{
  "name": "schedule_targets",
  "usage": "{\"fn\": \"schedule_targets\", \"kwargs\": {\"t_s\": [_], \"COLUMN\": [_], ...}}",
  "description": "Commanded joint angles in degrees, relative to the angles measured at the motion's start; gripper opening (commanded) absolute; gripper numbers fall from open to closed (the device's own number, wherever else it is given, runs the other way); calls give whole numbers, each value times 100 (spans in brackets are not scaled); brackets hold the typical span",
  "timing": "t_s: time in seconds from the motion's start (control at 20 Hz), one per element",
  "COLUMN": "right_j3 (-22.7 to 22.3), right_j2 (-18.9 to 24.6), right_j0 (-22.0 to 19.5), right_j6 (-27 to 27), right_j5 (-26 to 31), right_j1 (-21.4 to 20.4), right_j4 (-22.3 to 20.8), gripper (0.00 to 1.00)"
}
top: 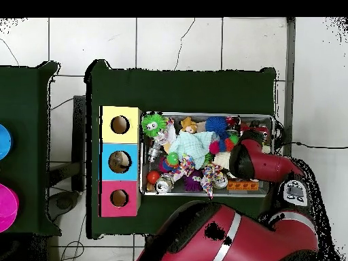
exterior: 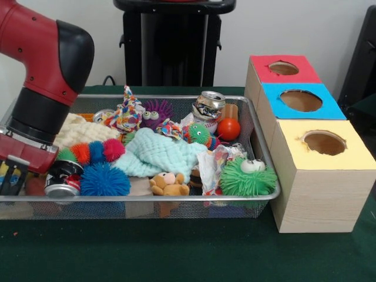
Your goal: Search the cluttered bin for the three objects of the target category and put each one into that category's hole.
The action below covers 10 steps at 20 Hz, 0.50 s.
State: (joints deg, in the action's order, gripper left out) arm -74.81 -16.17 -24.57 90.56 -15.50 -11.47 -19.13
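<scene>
The wire mesh bin [exterior: 265,171] is full of toys, cloths and cans; it also shows in the overhead view [top: 204,114]. No clear plastic bottle shows in either view; any would be hidden under the clutter or behind the arm. My gripper [exterior: 12,179] is down at the bin's left end in the front view, beside a can [exterior: 61,181], and its lower part is hidden by the mesh wall. The red-faced hole [exterior: 284,68] is on the farthest box right of the bin, and it shows in the overhead view [top: 119,198].
The blue-faced hole [exterior: 301,100] adjoins the red one, and the yellow-faced hole [exterior: 324,142] adjoins the blue one. In the bin lie a crushed can [exterior: 208,104], a mint cloth [exterior: 158,154], a white wrapper [exterior: 214,161], a blue spiky ball [exterior: 104,179], a green spiky ball [exterior: 247,176] and a teddy [exterior: 167,183].
</scene>
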Motion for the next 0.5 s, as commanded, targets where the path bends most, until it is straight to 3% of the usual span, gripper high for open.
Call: {"fn": "schedule_targets", "kwargs": {"t_s": [0.05, 0.25, 0.5], "right_j3": [-481, -886, -1116], "right_j2": [378, 447, 217], "right_j0": [195, 281, 530], "right_j6": [656, 719, 791], "right_j5": [830, 753, 629], "right_j1": [-391, -916, -1175], "right_j4": [-111, -265, -152], "gripper": [0, 0, 0]}}
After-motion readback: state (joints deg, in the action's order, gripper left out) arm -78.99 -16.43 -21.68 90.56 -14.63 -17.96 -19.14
